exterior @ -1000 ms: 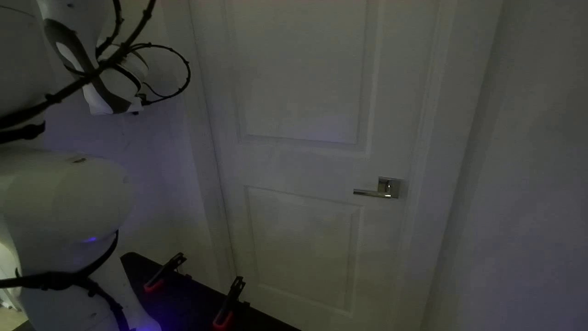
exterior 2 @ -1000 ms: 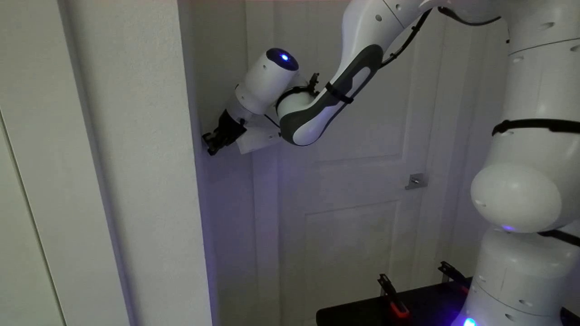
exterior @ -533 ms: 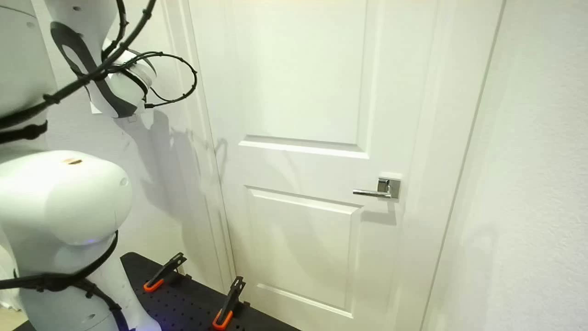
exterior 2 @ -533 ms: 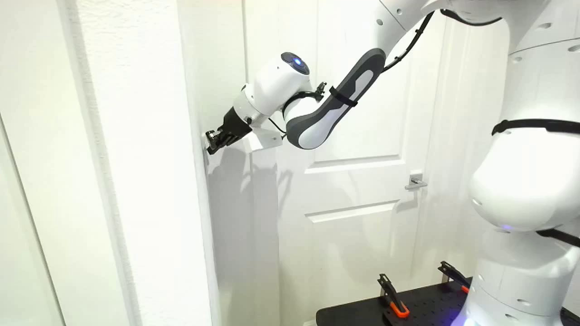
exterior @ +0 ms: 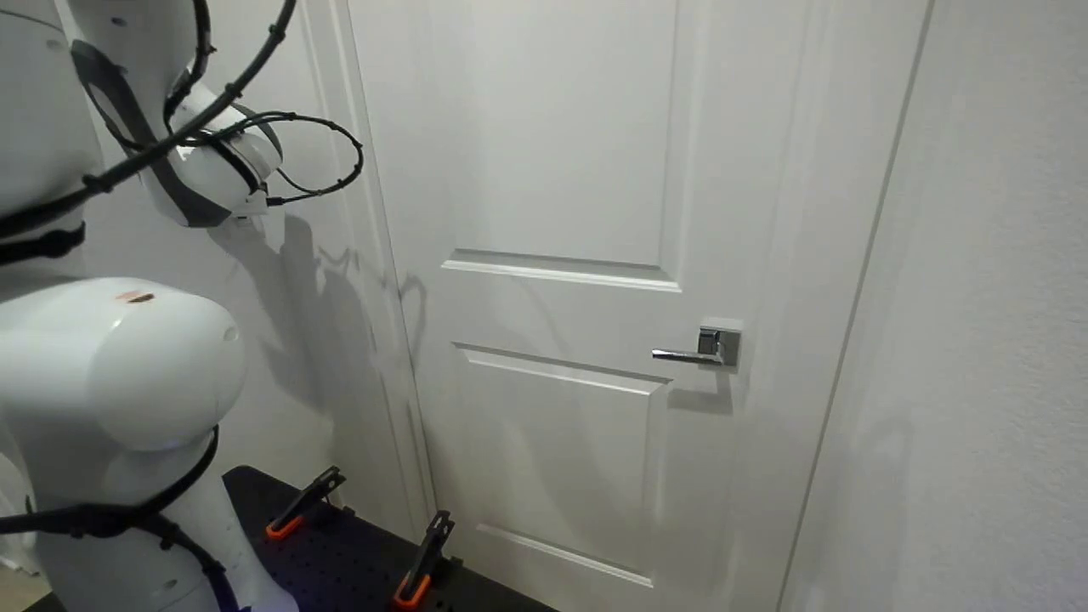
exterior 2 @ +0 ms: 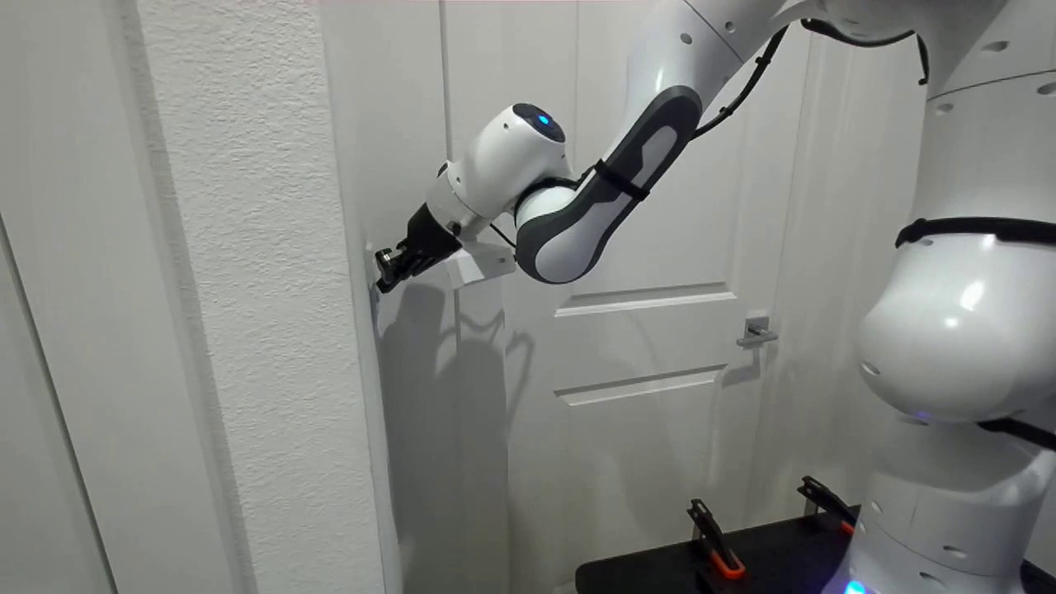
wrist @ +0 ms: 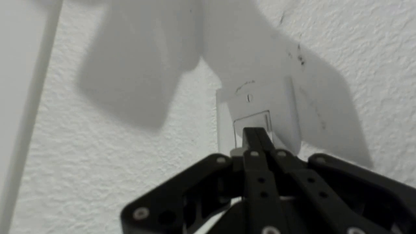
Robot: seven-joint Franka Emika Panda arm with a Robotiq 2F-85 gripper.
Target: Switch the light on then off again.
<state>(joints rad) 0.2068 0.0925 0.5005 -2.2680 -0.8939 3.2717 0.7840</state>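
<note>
Mostly, the switch (wrist: 255, 109) shows at twelve o'clock from the tool (wrist: 254, 130), tips together, in the wrist view.

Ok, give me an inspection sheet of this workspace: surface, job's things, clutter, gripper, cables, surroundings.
Surface: dark board with small holes.
Job's things: white switch plate on the wall, lower part hidden behind the gripper; light fixture out of view.
Clutter: two clamps at the board's edge.
Gripper: fingers together, in front of the rocker; contact unclear.
Cables: black cables along the arm, one looping outward.
Surroundings: white panelled door, silver lever handle, dark marks on the wall.
</note>
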